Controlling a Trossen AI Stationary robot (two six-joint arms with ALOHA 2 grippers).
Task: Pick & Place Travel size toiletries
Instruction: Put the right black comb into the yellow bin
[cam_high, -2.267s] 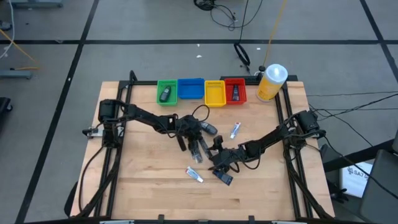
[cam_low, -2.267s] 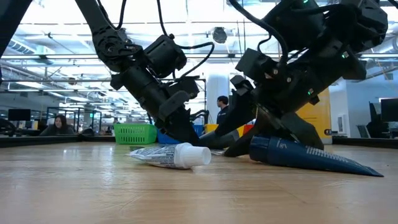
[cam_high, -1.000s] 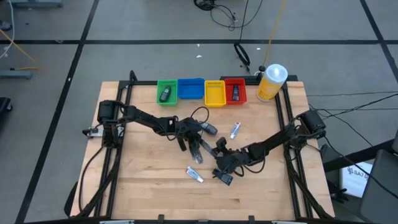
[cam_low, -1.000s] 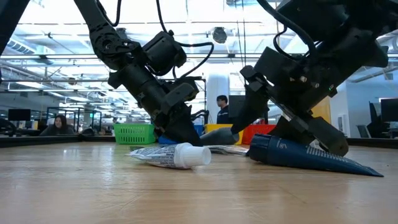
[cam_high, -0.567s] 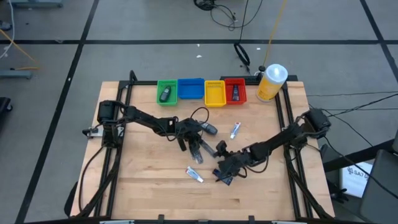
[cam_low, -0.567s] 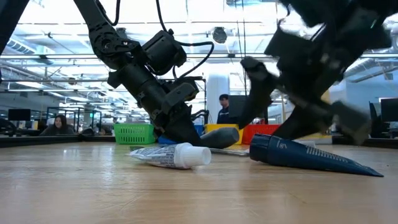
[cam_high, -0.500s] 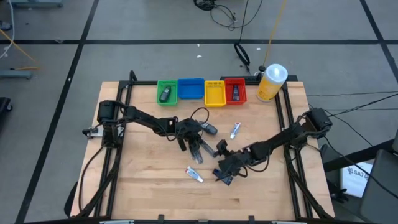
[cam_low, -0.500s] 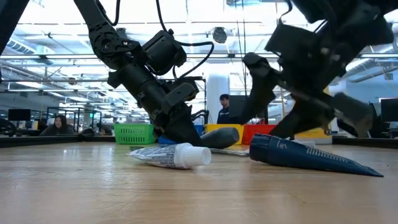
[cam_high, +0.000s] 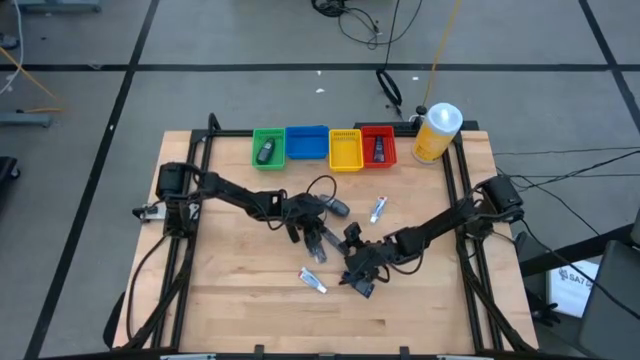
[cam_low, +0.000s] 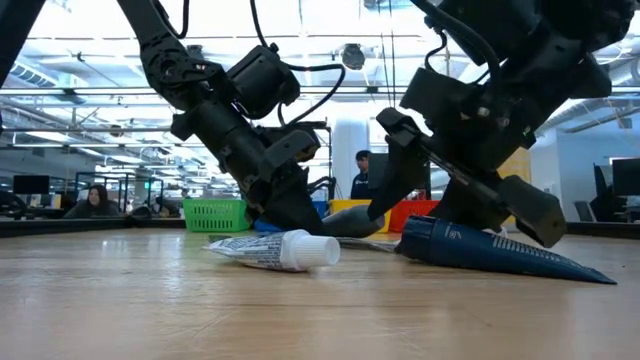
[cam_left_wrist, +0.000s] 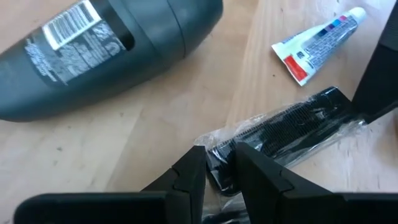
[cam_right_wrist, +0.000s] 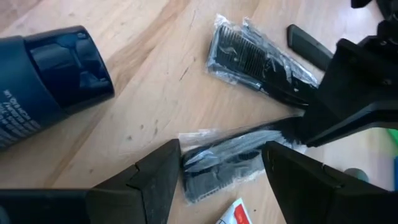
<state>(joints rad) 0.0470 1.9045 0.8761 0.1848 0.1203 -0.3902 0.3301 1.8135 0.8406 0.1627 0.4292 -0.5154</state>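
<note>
My left gripper (cam_left_wrist: 217, 167) is at mid-table (cam_high: 313, 230), shut on a black comb in a clear wrapper (cam_left_wrist: 292, 127). My right gripper (cam_right_wrist: 219, 167) is open and low over the table (cam_high: 348, 263). Its fingers stand on either side of that wrapper's other end (cam_right_wrist: 205, 171); whether they touch it I cannot tell. A second wrapped comb (cam_right_wrist: 249, 56) lies flat beside the first. A dark blue tube (cam_right_wrist: 43, 81) and a white tube (cam_low: 275, 250) lie on the near side. A dark grey bottle (cam_left_wrist: 93, 56) and a white tube with red and blue marks (cam_left_wrist: 317, 46) lie on the far side. My left gripper pinches the wrapped comb by one end (cam_left_wrist: 214, 163) between its two fingers. The fingers slant down from the table's left, and the comb runs on away from them. The rest of the wrapper (cam_right_wrist: 242, 149) lies on the table.
Green (cam_high: 268, 148), blue (cam_high: 306, 143), yellow (cam_high: 345, 150) and red (cam_high: 378, 146) bins stand in a row at the far edge; the green and red ones hold dark items. A big yellow bottle (cam_high: 437, 132) stands at the far right corner. Bare wood shows along the near edge.
My right gripper has swung a little away from the left arm and up. It has then come back down toward the left arm, and its open fingers now stand over the wrapped comb's end. The toiletries lie where they were.
</note>
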